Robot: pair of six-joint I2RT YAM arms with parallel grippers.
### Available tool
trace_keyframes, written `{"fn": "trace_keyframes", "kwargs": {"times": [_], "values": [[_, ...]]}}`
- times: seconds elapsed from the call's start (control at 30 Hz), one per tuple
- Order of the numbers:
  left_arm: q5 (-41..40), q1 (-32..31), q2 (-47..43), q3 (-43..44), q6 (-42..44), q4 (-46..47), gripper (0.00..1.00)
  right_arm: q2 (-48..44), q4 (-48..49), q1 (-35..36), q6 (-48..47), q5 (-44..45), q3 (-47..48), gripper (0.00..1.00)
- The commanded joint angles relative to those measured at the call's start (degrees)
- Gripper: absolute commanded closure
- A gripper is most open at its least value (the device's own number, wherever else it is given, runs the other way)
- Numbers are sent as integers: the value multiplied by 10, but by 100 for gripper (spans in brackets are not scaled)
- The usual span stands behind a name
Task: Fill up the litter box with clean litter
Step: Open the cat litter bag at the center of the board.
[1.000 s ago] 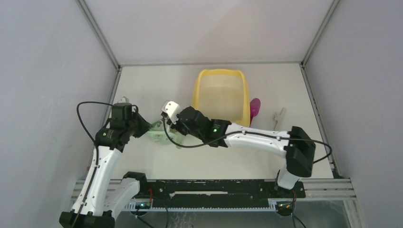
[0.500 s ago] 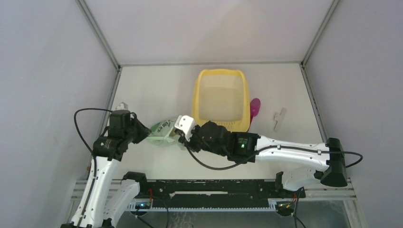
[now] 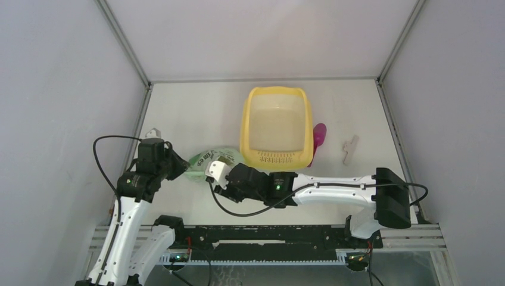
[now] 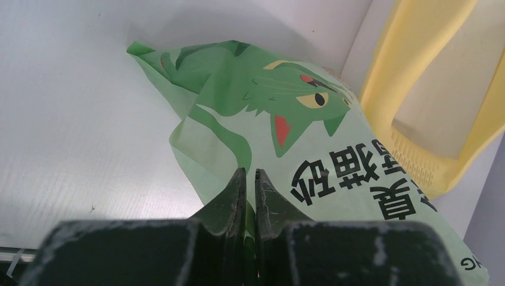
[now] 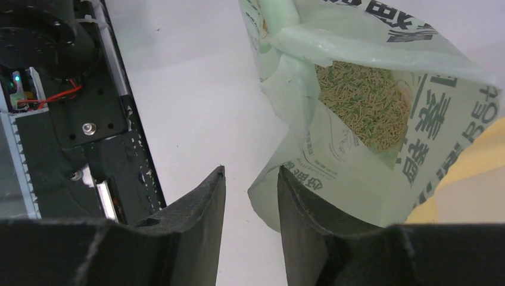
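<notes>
Left of the yellow litter box [image 3: 277,159], an open green bag [image 5: 333,164] shows clean litter [image 5: 363,101]; left fingers [image 4: 233,202] pinch it, right fingers [image 5: 202,205] narrowly parted.

White table [image 3: 196,107]: yellow litter box [image 3: 277,158], green bag [image 3: 205,159], magenta scoop [image 3: 320,134], sm. grey piece [image 3: 349,149].

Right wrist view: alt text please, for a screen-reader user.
An open light green litter bag sits on the white table, with beige-tan clean litter showing through its mouth. The right gripper holds its fingers apart at the bottom, the bag's near corner by one fingertip. A strip of the yellow litter box shows at the right edge.
</notes>
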Motion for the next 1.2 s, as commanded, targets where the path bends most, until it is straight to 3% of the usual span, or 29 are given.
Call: {"fn": "trace_keyframes", "kwargs": {"times": [0.0,0.23,0.27,0.33,0.43,0.9,1.17], "values": [[-3,-4,-3,-15,8,19,93,20,41,-11,20,-3,5,55],[-1,-5,2,-15,11,25,93,80,55,-16,14,25,20,59],[-2,-5,2,-15,12,25,93,85,53,-16,12,29,21,63],[-5,-5,1,-14,14,24,93,85,47,-17,7,18,21,83],[-7,-5,1,-14,17,20,93,74,32,-10,-1,8,21,100],[-27,-24,-30,-54,5,7,93,54,-62,67,-78,-129,20,100],[-46,-26,-40,-47,-7,4,92,49,-77,85,-75,-143,21,100]]}}
